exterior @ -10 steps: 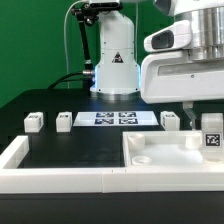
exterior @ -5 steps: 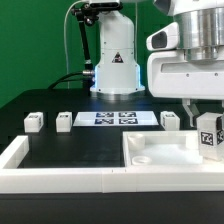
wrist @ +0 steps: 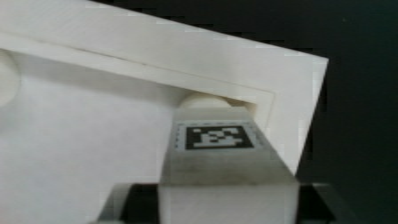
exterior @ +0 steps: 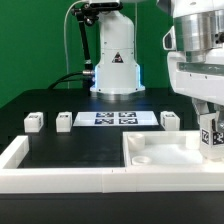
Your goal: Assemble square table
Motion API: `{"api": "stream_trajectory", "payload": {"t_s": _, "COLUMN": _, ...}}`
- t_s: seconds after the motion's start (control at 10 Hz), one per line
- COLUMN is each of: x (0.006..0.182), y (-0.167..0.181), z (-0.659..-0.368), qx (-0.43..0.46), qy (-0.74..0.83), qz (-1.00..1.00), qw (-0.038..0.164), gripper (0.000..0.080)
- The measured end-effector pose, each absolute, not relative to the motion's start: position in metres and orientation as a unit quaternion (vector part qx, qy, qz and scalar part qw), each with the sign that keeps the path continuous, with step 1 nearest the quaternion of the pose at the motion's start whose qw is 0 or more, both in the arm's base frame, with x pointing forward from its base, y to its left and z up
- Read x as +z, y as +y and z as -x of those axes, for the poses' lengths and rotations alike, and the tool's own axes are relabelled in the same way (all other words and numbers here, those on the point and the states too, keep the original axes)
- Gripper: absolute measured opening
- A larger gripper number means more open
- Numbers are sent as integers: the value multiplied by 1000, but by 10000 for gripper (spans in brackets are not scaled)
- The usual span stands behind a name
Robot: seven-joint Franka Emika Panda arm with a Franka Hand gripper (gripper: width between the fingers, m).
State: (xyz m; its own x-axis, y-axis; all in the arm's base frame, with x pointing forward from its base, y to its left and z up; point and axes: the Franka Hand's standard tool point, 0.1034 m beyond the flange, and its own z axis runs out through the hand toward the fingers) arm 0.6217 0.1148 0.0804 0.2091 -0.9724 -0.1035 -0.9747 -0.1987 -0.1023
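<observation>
The square table's white slab (exterior: 160,150) lies flat at the exterior view's right, inside the white rail. My gripper (exterior: 211,126) is shut on a small white tagged leg (exterior: 212,137), held upright just above the slab's near right corner. In the wrist view the leg (wrist: 221,150) hangs between my dark fingers (wrist: 135,205), its tag facing the camera, right by a rounded corner recess (wrist: 215,102) of the slab (wrist: 98,130). Three more legs stand on the black table: two to the exterior view's left (exterior: 33,121) (exterior: 65,120), one at the right (exterior: 170,119).
The marker board (exterior: 118,118) lies flat between the loose legs, in front of the arm's white base (exterior: 116,60). A long white rail (exterior: 50,180) borders the black surface along the front and left.
My gripper has turned the leg in place at the slab's near right corner. The grip has not changed.
</observation>
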Motion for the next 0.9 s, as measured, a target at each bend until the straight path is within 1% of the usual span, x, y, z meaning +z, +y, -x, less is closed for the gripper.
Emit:
{"api": "stream_trajectory", "payload": {"t_s": 0.1, "x": 80, "y": 116, "z": -621, "qx": 12, "qy": 651, "qz": 755, "qw": 74, "gripper": 294}}
{"api": "stream_trajectory", "payload": {"t_s": 0.2, "x": 80, "y": 116, "z": -621, "qx": 11, "qy": 636, "qz": 768, "qw": 75, "gripper": 364}}
{"api": "stream_trajectory", "payload": {"t_s": 0.3, "x": 80, "y": 116, "z": -621, "qx": 9, "qy": 622, "qz": 780, "qw": 75, "gripper": 364}}
{"api": "stream_trajectory", "payload": {"t_s": 0.4, "x": 80, "y": 116, "z": -622, "qx": 8, "qy": 608, "qz": 790, "qw": 75, "gripper": 502}}
{"api": "stream_trajectory", "payload": {"t_s": 0.5, "x": 80, "y": 116, "z": -622, "qx": 3, "qy": 567, "qz": 820, "qw": 76, "gripper": 621}}
{"api": "stream_trajectory", "payload": {"t_s": 0.9, "x": 81, "y": 123, "z": -622, "qx": -13, "qy": 386, "qz": 919, "qw": 77, "gripper": 648}}
